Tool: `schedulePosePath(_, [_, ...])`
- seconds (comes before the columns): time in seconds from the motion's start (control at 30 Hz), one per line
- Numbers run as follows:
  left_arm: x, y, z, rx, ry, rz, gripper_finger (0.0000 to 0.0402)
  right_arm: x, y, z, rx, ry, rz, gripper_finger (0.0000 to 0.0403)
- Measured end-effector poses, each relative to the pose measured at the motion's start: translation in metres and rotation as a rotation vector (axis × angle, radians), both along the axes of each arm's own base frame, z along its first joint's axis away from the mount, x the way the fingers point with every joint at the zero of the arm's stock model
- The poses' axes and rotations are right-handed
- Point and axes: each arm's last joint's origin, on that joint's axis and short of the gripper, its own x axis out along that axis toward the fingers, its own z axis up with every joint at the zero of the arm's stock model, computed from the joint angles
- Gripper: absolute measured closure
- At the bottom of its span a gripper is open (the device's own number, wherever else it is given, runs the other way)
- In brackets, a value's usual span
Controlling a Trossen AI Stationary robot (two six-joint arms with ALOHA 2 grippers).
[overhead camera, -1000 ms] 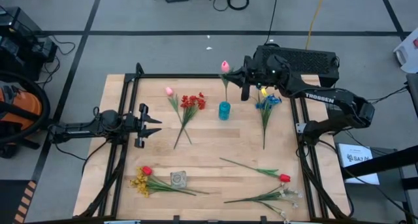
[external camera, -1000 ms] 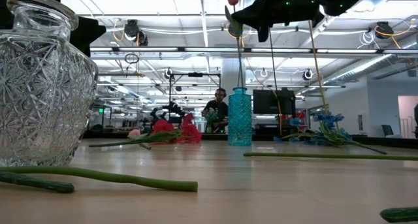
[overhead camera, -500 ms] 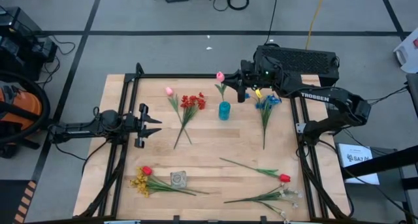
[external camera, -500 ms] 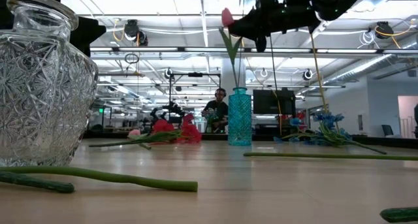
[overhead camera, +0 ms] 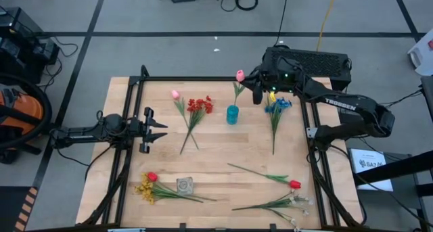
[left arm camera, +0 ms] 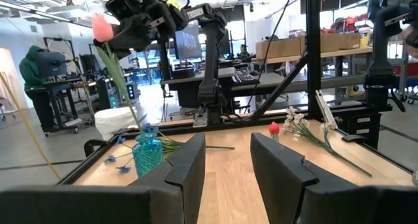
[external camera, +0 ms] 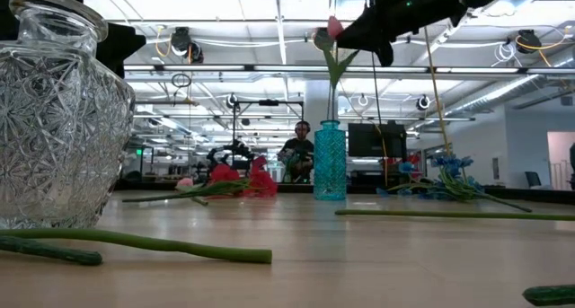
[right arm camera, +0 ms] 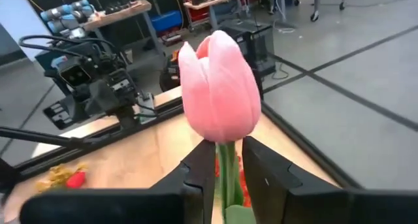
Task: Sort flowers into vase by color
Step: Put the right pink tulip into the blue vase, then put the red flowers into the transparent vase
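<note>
My right gripper (right arm camera: 225,170) hangs high over the table's far middle, partly open around a pink tulip's stem. The tulip's green stem runs down into the small teal vase (overhead camera: 232,114), which stands upright on the table. My left gripper (overhead camera: 154,128) waits partly open, well above the table's left side, touching nothing. A second pink tulip (overhead camera: 176,95) and a red cluster (overhead camera: 199,105) lie left of the teal vase. A blue spray (overhead camera: 276,107) lies to its right. My right gripper's fingers stand loosely around the tulip's stem (right arm camera: 225,160) just under the pink bloom (right arm camera: 219,87), one finger on each side. The fingers (right arm camera: 199,175) come from the table's right, slanting a little down, across the stem. The tulip leans slightly, with its lower end inside the teal vase's neck (external camera: 330,124).
A clear cut-glass vase (overhead camera: 185,184) stands near the front edge beside a yellow bunch and red tulip (overhead camera: 149,184). A red tulip (overhead camera: 294,184) and white blooms (overhead camera: 298,202) lie front right. Black frame rails (overhead camera: 128,157) border both sides. Bare wood lies in the middle.
My right gripper came down with the tulip, swinging first toward the table's left, then back toward the right. The bloom dropped lower and now leans right of the vase, where half a second ago it leaned left. The stem's foot stayed in the teal vase.
</note>
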Motion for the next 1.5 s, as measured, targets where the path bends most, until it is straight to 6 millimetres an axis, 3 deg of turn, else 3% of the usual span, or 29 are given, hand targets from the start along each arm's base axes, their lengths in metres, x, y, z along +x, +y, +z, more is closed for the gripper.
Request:
schedulePosePath(0.23, [0.000,0.000,0.000,0.000,0.000,0.000,0.0269,0.007,0.008,-0.003,0.081,-0.004,0.023,0.0333])
schedulePosePath(0.57, [0.000,0.000,0.000,0.000,0.000,0.000,0.0269,0.008,0.012,-0.021,0.248,0.125,-0.005,0.0333])
schedulePosePath(0.8, [0.000,0.000,0.000,-0.017,0.002,-0.004,0.0269,-0.010,0.019,-0.001,0.229,0.056,-0.062,0.0334])
schedulePosePath(1.03, [0.000,0.001,0.001,-0.554,0.025,-0.062,0.0269,-0.044,0.033,0.014,0.356,0.021,-0.202,0.0344])
schedulePosePath(1.3, [0.000,0.001,0.001,-0.599,0.021,-0.065,0.0269,-0.063,0.059,-0.025,0.776,0.414,-0.401,0.0370])
schedulePosePath(1.5, [0.000,0.002,0.002,-0.628,0.030,-0.037,0.0269,-0.049,0.075,-0.039,0.782,0.518,-0.469,0.0391])
